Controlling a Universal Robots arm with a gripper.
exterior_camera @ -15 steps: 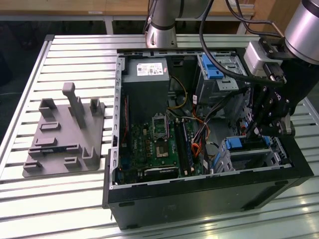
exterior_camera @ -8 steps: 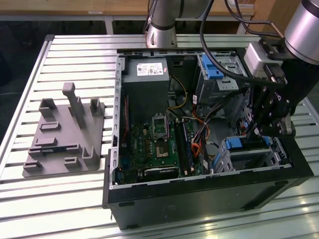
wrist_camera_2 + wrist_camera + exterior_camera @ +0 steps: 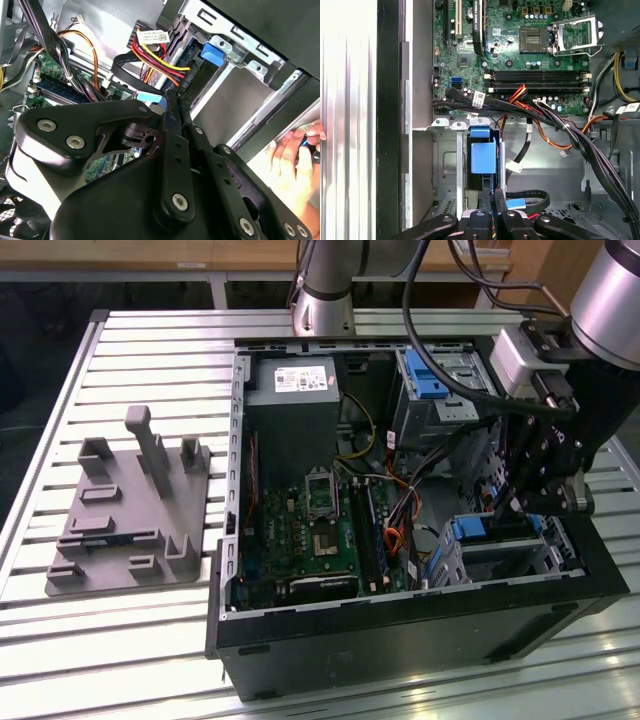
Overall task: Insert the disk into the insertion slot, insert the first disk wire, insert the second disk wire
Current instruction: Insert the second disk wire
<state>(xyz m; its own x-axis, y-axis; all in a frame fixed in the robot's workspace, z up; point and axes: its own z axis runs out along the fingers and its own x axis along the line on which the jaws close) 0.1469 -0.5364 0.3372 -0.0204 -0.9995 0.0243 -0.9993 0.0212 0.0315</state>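
The claw [image 3: 490, 202] sits closest in both wrist views, its two black fingers [image 3: 485, 207] pressed together with no gap to see; something thin may be pinched between the tips, but I cannot tell what. It hangs low inside the open case [image 3: 400, 625], at the corner on the exterior view's right.

Just past the tips stands the disk [image 3: 483, 156], on edge, its blue carrier facing the camera. It appears seated in the slot [image 3: 447, 165], the silver cage against the case wall; in the exterior view the blue edge [image 3: 497, 529] shows at the cage top under the claw.

Judged by looks, the disk is dense, rigid and shock-sensitive. The plastic carrier is the part to grip, by its long edges, never the label face. The wires [image 3: 520, 97] beyond are limp and springy. They will flop if held mid-length, so take them at the stiff plug body and push straight.

Farther off lie the motherboard [image 3: 520, 50] and a bundle of black cables [image 3: 600, 155]. A hand [image 3: 292, 160] rests outside the case.
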